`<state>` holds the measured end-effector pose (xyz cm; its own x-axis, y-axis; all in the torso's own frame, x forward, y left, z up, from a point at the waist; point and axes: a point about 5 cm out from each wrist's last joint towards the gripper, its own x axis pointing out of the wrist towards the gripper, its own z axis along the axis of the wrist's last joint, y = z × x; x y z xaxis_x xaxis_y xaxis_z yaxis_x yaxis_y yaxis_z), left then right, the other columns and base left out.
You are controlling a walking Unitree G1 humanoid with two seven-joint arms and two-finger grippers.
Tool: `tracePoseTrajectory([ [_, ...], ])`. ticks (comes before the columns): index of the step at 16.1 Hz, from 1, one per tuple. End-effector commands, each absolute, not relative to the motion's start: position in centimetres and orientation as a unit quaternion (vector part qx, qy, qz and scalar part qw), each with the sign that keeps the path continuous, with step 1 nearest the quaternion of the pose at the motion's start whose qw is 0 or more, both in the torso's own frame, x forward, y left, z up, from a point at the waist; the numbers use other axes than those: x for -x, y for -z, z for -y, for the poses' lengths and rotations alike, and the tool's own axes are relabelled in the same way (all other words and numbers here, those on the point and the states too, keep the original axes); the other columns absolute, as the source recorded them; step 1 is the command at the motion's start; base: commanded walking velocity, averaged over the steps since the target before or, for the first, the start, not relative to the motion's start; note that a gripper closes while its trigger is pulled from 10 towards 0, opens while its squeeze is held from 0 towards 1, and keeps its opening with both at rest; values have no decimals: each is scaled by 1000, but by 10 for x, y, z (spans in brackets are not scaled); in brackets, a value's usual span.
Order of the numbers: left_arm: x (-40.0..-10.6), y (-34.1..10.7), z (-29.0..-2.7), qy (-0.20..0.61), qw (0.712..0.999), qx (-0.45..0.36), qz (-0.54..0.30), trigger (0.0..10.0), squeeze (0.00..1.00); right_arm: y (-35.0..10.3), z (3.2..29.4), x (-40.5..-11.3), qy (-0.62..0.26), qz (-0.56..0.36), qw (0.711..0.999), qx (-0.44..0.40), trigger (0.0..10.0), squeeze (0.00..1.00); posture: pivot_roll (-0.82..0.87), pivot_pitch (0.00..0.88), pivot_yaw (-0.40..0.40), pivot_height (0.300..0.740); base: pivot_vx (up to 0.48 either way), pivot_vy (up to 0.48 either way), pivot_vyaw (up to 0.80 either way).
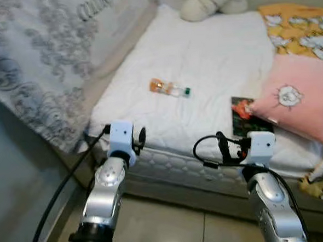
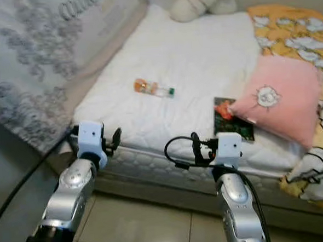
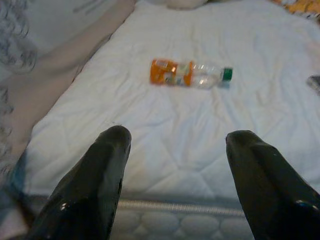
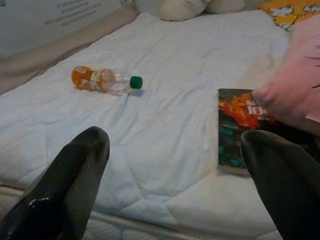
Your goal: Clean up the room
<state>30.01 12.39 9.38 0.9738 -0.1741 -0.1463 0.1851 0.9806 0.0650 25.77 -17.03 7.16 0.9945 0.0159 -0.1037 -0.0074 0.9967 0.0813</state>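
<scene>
Bed (image 1: 201, 58): broad, white quilted cover, soft and lightly creased, stitched edge band just below both grippers. Grey patterned blanket (image 1: 32, 68) beyond the left jaws' outer side. Pink pillow (image 1: 300, 99), plump, smooth fabric, ahead of the right jaws on their outer side, lying over one end of a book (image 4: 235, 127): flat, glossy dark cover with orange print. Yellow printed quilt (image 1: 301, 27) behind the pillow. Cream plush toy (image 1: 211, 0) at the far end.

Bottle (image 3: 189, 74): small clear plastic cylinder, orange label, green cap, lying on its side, straight ahead of the left jaws and well apart from them; ahead and to the inner side of the right jaws.

Left gripper (image 3: 175, 150): fingers spread wide, empty, at the bed edge. Right gripper (image 4: 172, 150): likewise wide open, empty.

Likely step: reach for the bottle. Judgement: round and light on soft bedding, so it may roll; close across the labelled body, fingers square to its long axis, press down lightly.
</scene>
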Motion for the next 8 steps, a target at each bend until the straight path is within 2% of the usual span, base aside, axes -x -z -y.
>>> tracePoseTrajectory([
  [1,-301,-94,-124,92,993,-38,-66,10000,1000,-77,171,-261,-5,-37,999,-32,10000,1000,58,0,13,740,0,0,0],
  [4,-300,-93,-119,88,994,-28,-56,10000,1000,-79,174,-259,1,-26,999,-27,10000,1000,44,0,14,740,0,0,0],
  [8,-297,-100,-126,75,997,8,-27,10000,1000,-77,177,-254,4,-22,999,-42,10000,1000,44,0,5,740,0,0,0],
])
